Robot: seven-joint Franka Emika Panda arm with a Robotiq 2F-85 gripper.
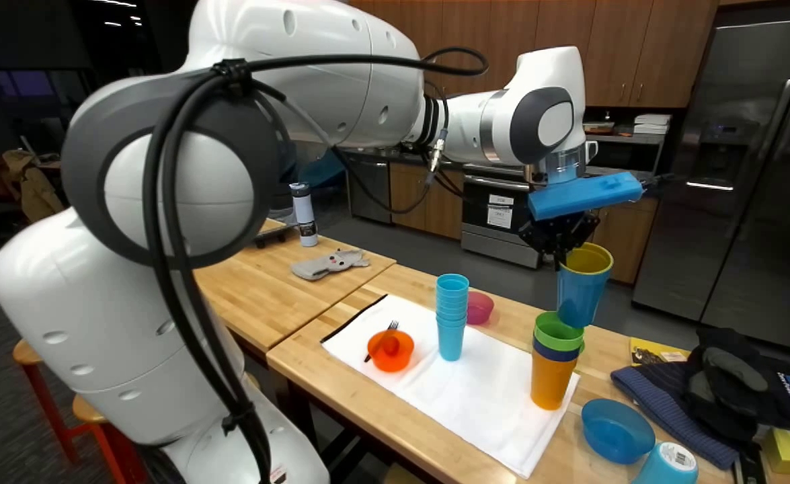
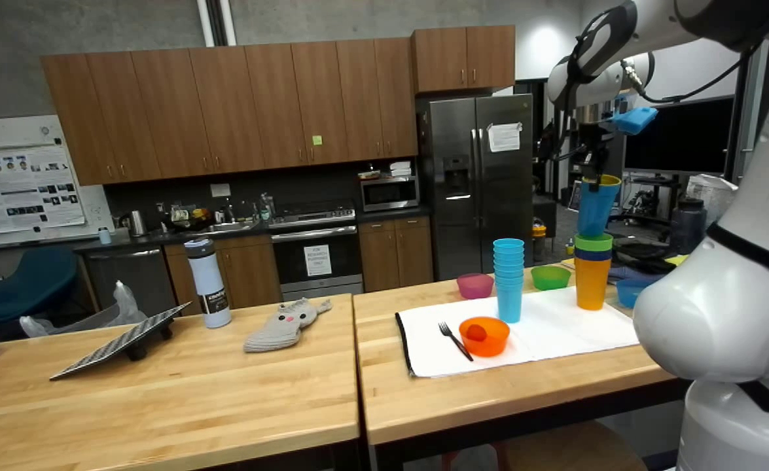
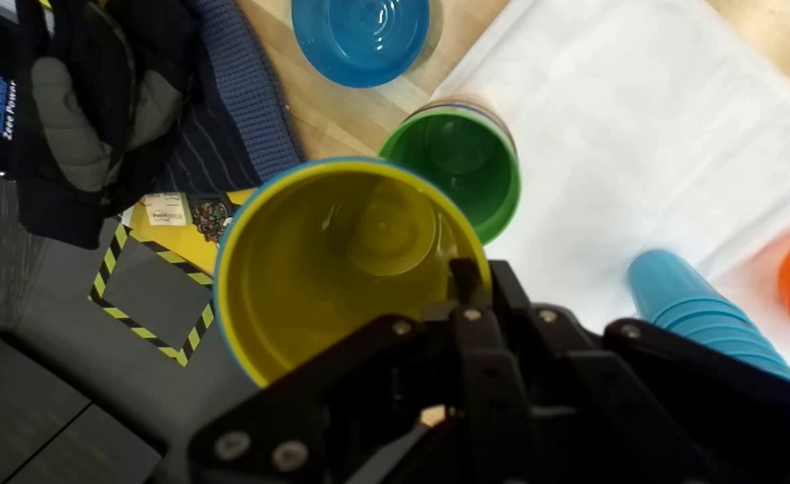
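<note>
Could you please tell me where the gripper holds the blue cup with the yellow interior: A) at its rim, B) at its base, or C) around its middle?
A: the gripper pinches the blue cup at its rim, one finger inside, as the wrist view shows.

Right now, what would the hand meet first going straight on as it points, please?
The blue cup in the hand would likely meet the green cup below first, though depth is unclear.
</note>
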